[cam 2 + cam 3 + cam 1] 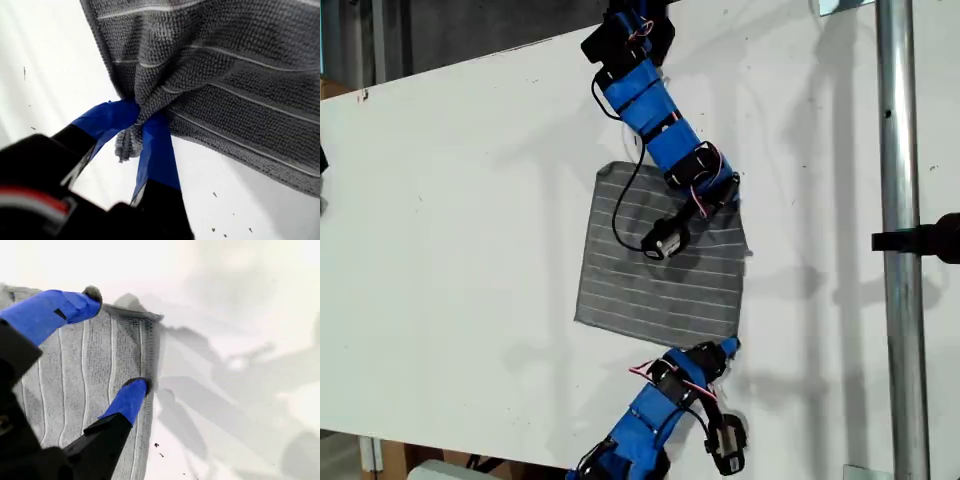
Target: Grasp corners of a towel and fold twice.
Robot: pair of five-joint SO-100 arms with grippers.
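Towel (pixel 660 265) flat, unfolded; my first gripper (pixel 137 117) pinches one corner (pixel 127 142); my second gripper (pixel 117 342) gapes over towel edge; no folds made yet

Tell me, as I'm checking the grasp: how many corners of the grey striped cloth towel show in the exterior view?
3: upper left, lower left, lower right by the lower arm. The fourth is hidden under the upper arm; my first hand pinches a towel corner.
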